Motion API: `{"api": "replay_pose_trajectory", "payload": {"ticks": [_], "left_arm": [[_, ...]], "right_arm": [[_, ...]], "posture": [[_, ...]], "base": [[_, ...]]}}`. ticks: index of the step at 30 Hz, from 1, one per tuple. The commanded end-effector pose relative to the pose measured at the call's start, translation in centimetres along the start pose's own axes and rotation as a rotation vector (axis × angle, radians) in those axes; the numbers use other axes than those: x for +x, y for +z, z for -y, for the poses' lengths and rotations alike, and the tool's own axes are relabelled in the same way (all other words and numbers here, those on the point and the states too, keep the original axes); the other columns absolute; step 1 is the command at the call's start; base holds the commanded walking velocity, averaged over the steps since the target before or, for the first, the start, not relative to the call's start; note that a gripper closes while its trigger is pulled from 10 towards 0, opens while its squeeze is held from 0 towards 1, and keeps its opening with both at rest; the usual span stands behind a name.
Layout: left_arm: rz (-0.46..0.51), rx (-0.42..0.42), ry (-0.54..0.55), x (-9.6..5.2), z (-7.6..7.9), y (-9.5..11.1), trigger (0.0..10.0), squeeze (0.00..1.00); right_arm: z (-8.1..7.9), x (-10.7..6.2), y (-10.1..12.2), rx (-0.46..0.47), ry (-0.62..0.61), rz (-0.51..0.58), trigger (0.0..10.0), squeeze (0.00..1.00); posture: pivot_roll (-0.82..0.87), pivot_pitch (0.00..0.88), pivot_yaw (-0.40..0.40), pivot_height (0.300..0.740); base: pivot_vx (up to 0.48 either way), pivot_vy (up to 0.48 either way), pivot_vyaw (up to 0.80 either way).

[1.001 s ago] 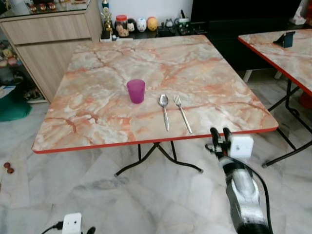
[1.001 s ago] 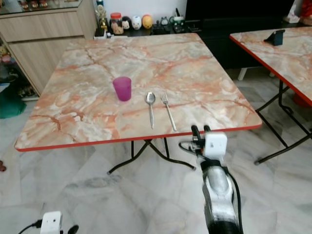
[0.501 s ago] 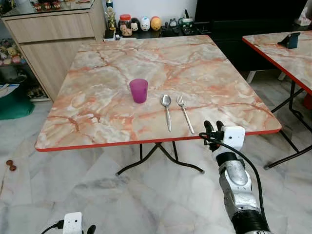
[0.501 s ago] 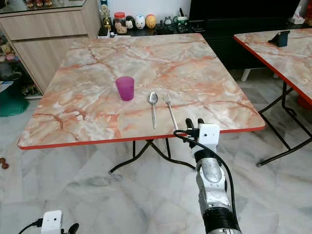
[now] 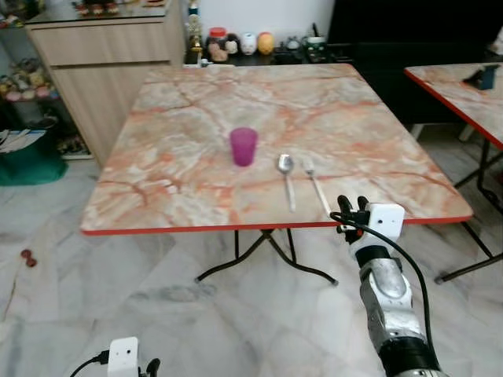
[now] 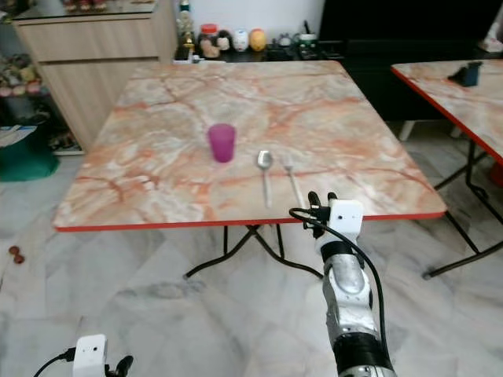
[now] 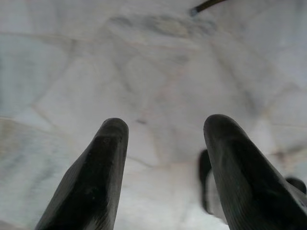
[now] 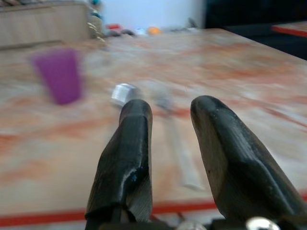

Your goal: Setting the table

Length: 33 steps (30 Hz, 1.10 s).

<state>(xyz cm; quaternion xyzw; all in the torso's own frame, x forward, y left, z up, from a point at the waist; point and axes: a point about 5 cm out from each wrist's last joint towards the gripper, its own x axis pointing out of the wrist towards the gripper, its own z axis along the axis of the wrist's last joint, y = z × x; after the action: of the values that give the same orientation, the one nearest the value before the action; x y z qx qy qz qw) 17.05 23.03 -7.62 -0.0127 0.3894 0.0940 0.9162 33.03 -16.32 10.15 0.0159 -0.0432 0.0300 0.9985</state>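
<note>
We are bringing the right tool (image 5: 353,206), fingers parted and empty, toward the fork (image 5: 317,184): thin, stiff, slippery metal, probably best pinched mid-handle.

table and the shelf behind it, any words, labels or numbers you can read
No readable text.
Purple cup, spoon and fork on the table: no markings visible.
Jars and figurines on the shelf behind: any labels are too small and blurred to read.
</note>
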Motion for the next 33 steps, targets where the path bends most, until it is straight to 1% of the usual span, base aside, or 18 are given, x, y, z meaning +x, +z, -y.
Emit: {"api": "replay_pose_trajectory", "payload": {"ticks": [1, 8, 13, 20, 22, 29, 33], "left_arm": [[-0.003, -0.02, 0.009, -0.03, -0.05, -0.12, 10.0, 0.0], [-0.001, -0.022, 0.012, -0.03, -0.16, -0.08, 10.0, 0.0], [0.006, -0.013, 0.002, -0.04, -0.13, -0.05, 10.0, 0.0], [0.017, -0.027, -0.005, -0.01, 0.04, 0.07, 10.0, 0.0], [0.019, -0.042, -0.031, 0.02, 0.25, 0.14, 10.0, 0.0], [0.005, -0.028, -0.041, 0.01, 0.34, -0.03, 10.0, 0.0], [0.004, -0.027, -0.045, -0.01, 0.42, -0.09, 10.0, 0.0]], "right_arm": [[0.49, -0.09, -0.17, 0.002, -0.014, -0.01, 10.0, 0.0], [0.41, 0.12, 0.01, 0.009, -0.017, -0.001, 10.0, 0.0], [0.43, 0.09, -0.08, 0.009, -0.016, -0.003, 10.0, 0.0], [0.39, -0.03, -0.25, 0.012, -0.016, -0.005, 10.0, 0.0], [0.27, -0.17, -0.3, 0.014, -0.013, -0.004, 10.0, 0.0], [0.1, -0.42, -0.5, 0.017, -0.012, -0.008, 10.0, 0.0], [0.26, -0.56, -0.54, 0.015, -0.018, -0.01, 10.0, 0.0]], "posture": [[-0.05, 0.0, 0.038, 0.707], [-0.05, 0.0, 0.04, 0.707], [-0.05, 0.0, 0.042, 0.707], [-0.05, 0.0, 0.045, 0.707], [-0.05, 0.0, 0.047, 0.707], [-0.05, 0.0, 0.05, 0.707], [-0.05, 0.0, 0.049, 0.707]], "base": [[0.0, 0.405, 0.0], [0.0, 0.369, 0.0], [0.0, 0.0, 0.0], [0.0, 0.0, 0.0], [0.0, 0.0, 0.0], [0.0, 0.0, 0.0], [0.247, 0.0, 0.0]]}}
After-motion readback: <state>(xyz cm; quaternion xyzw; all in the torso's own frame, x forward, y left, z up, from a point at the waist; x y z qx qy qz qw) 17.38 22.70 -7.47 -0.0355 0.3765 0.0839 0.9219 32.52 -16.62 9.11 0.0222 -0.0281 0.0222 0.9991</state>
